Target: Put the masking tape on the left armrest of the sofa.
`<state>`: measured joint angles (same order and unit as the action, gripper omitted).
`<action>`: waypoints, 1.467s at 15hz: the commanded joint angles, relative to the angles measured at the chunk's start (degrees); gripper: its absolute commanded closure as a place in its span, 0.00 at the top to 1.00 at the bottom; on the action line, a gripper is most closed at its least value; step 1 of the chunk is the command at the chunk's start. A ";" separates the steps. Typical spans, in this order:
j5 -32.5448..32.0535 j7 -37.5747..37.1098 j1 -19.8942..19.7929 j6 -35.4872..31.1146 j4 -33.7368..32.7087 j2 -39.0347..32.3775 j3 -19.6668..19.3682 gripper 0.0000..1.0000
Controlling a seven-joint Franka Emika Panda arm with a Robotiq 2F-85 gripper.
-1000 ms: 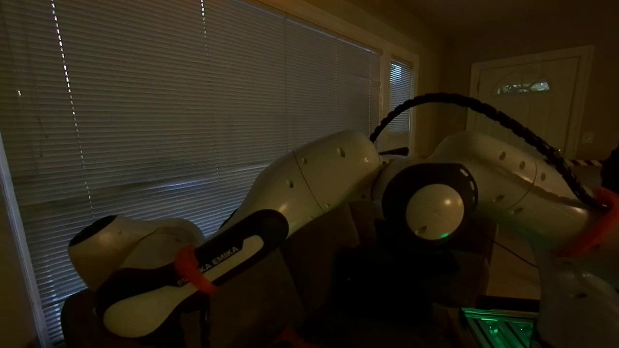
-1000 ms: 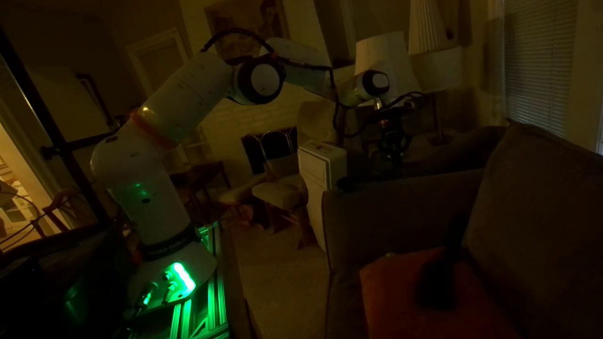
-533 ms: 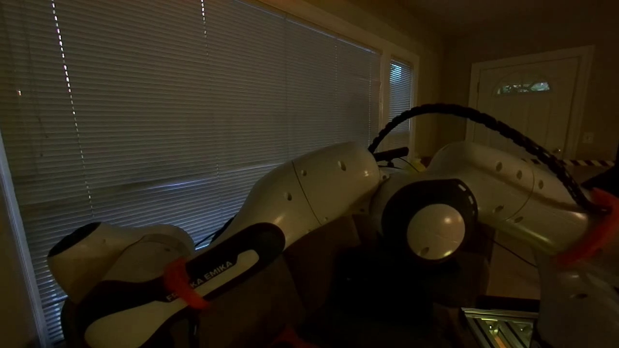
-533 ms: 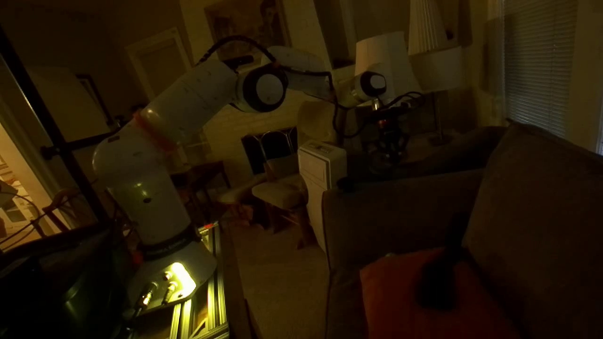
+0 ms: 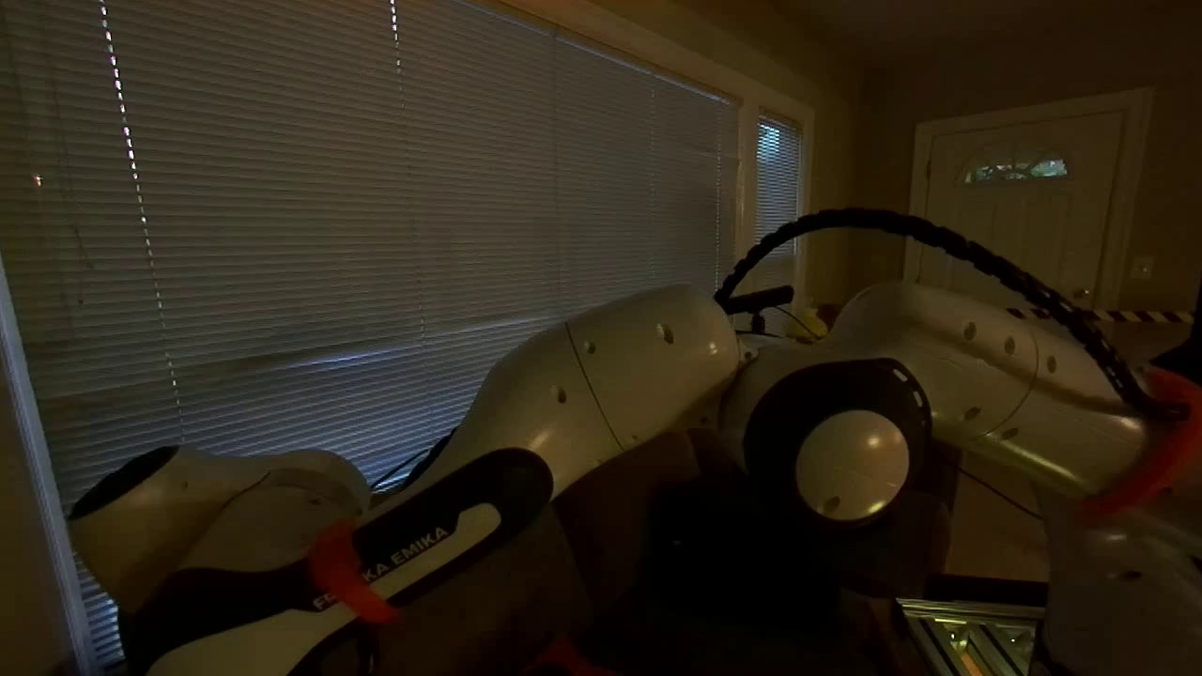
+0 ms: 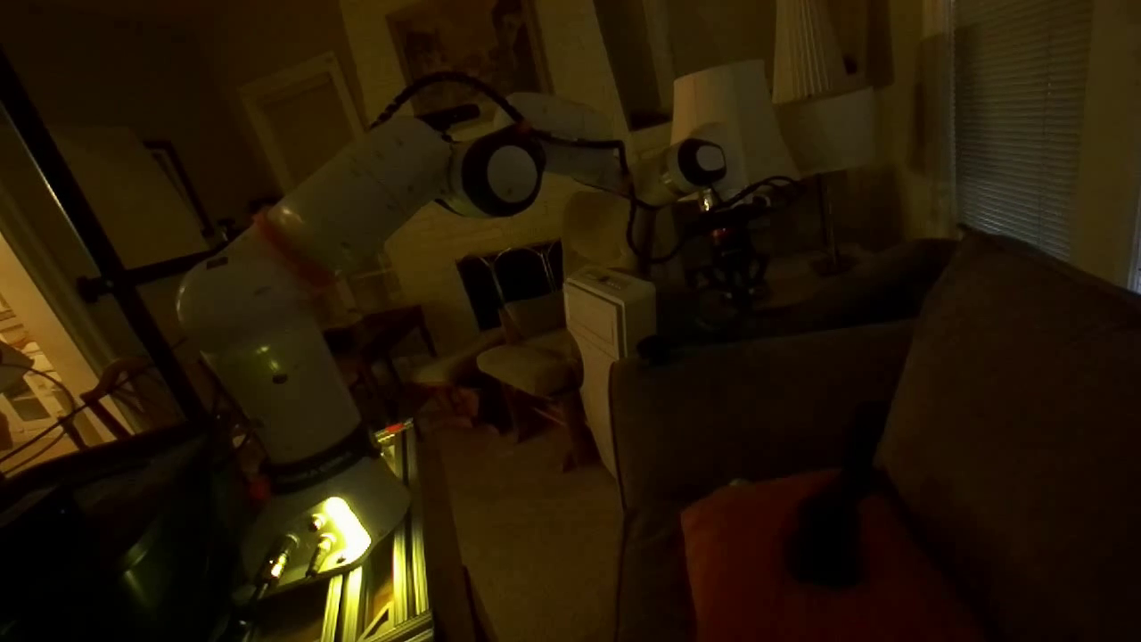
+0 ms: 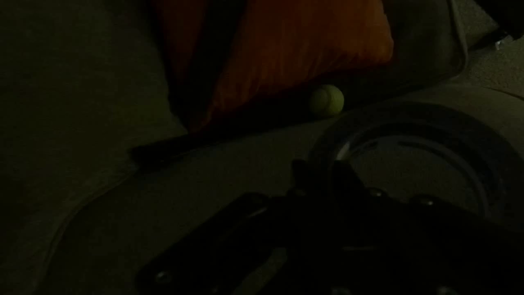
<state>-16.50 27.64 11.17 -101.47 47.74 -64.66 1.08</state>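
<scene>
The brown sofa [image 6: 1025, 401] stands in near darkness, with an orange pillow [image 7: 294, 45] on its seat. The fingers [image 7: 348, 180] are pinched on one side of the masking tape [image 7: 409, 114], which is over the left armrest [image 6: 758, 392], though whether the two touch I cannot tell; this edge hold presumably leaves most of the ring free to settle on the padding first

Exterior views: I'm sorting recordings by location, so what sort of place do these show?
Most likely a home's living room, dimly lit: a cushioned sofa, a pale-shaded lamp and what looks like a fireplace suggest it.
</scene>
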 commanded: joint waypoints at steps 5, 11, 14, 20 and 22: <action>-1.51 7.16 5.44 6.21 -15.25 -10.01 -0.70 0.05; -4.15 10.78 8.40 10.56 -19.21 -13.34 -3.68 0.05; -5.52 10.70 9.51 9.82 -21.37 -15.50 -5.34 0.05; -8.80 10.01 11.78 6.00 -26.30 -20.21 -9.70 0.05; -9.75 8.76 12.63 1.42 -21.01 -17.79 -11.18 0.05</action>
<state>-23.92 37.34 22.69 -95.58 25.78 -81.92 -7.85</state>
